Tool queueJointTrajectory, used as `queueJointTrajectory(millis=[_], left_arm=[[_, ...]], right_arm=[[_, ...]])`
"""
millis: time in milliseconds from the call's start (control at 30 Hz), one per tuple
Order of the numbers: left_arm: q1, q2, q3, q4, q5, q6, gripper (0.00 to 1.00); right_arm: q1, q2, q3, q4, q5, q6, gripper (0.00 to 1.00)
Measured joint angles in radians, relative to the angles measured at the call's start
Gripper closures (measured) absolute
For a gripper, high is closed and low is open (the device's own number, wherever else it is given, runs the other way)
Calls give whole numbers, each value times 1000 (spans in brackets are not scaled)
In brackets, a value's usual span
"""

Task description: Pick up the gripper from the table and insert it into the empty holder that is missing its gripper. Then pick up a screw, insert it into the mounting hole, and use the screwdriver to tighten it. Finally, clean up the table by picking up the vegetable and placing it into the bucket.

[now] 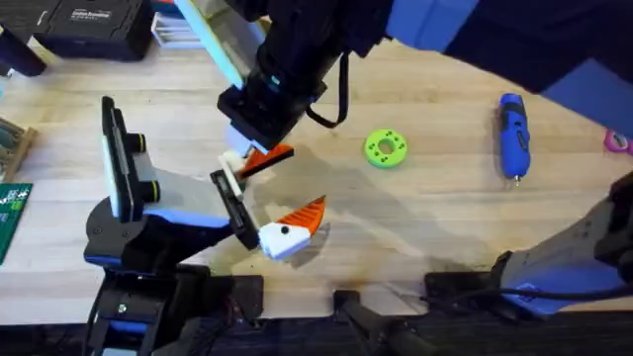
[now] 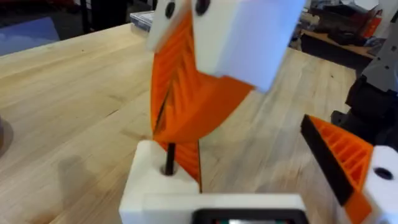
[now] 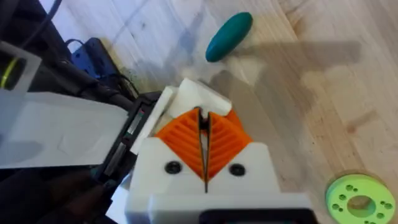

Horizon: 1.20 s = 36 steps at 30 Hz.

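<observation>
My right gripper (image 1: 269, 158) reaches across from the far side and is shut. A thin dark screw (image 2: 169, 157) is pinched between its orange pads (image 3: 186, 134), and the screw's end sits in the mounting hole of the gripper (image 2: 155, 193). That white block with an orange pad is seated on the holder of my left hand. My left gripper (image 1: 297, 186) is open, its other orange-padded finger (image 2: 348, 165) well apart. The blue screwdriver (image 1: 512, 133) lies at the far right. The teal vegetable (image 3: 229, 36) lies on the wood beyond the grippers. The bucket is out of view.
A lime-green disc with holes (image 1: 386, 148) lies between the grippers and the screwdriver. A green circuit board (image 1: 10, 220) is at the left edge and a black box (image 1: 94, 25) at the back left. Cables run along the front edge (image 1: 376, 307).
</observation>
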Motion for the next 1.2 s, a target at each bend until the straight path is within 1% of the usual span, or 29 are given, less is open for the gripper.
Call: queueJointTrajectory(millis=[733, 1200], left_arm=[[0, 0, 0, 0, -4, -5, 15], [0, 0, 0, 0, 0, -4, 15]], right_arm=[[8, 10, 2, -17, 1, 0, 994], [16, 13, 3, 33, 2, 0, 994]])
